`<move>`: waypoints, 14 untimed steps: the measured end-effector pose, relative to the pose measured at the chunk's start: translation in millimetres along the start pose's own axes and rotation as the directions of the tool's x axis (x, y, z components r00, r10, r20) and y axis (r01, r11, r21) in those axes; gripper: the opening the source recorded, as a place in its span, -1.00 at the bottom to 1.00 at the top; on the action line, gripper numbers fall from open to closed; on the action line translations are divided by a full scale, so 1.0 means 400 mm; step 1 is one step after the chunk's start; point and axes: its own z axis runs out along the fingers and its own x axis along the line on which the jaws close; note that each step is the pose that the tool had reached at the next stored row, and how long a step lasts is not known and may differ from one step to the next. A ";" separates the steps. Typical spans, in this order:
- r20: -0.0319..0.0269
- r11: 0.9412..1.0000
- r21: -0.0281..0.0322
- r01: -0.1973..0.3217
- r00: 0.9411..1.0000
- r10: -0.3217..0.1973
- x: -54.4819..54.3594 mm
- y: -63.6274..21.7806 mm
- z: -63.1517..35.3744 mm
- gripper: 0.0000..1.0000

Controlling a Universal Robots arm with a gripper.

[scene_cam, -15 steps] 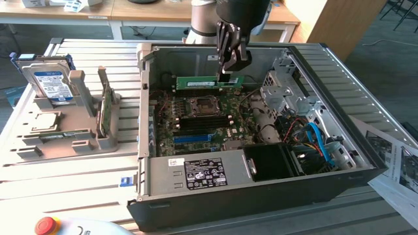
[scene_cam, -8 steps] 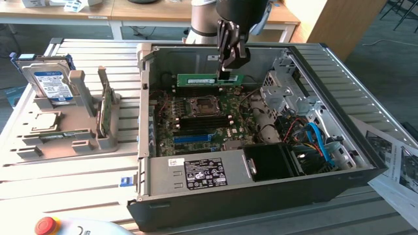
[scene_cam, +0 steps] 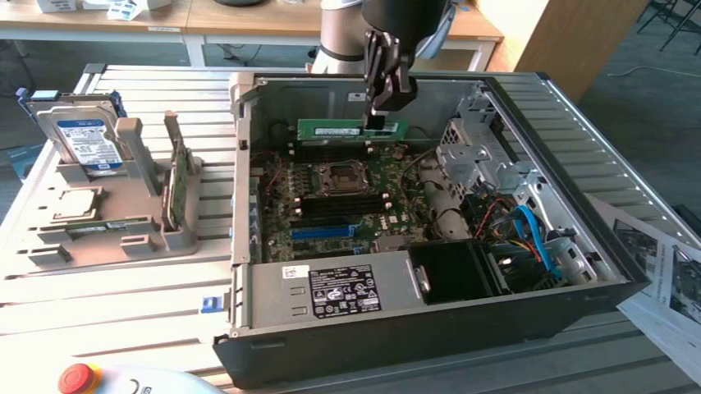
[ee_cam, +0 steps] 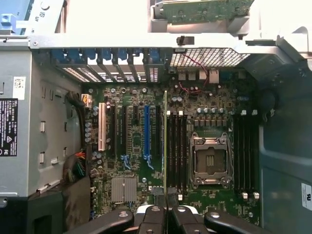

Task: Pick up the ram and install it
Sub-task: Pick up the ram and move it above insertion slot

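Claw (scene_cam: 377, 123) shut tight on ram (scene_cam: 341, 130), gripped at top edge, hung level over mobo (scene_cam: 383, 222). Wrist view: stick seen edge-on, parallel w/ black DIMM slots (ee_cam: 176, 146) beside CPU socket (ee_cam: 208, 161). Judged best: edge centred over slot, lowered straight, no tilt.

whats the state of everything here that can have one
ram: gripped on edge above the motherboard
gripper: shut on the ram
computer case: lying on its side, open
cpu socket: bare, no cooler fitted
hard drive: upright in the grey holder
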 end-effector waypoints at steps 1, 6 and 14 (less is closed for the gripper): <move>0.000 1.000 0.000 0.000 1.000 0.000 0.000 0.000 0.000 -0.76; 0.000 1.000 0.000 -0.001 1.000 0.001 0.000 0.000 0.000 -0.76; 0.000 1.000 0.000 -0.001 1.000 0.001 0.000 -0.008 0.000 -0.76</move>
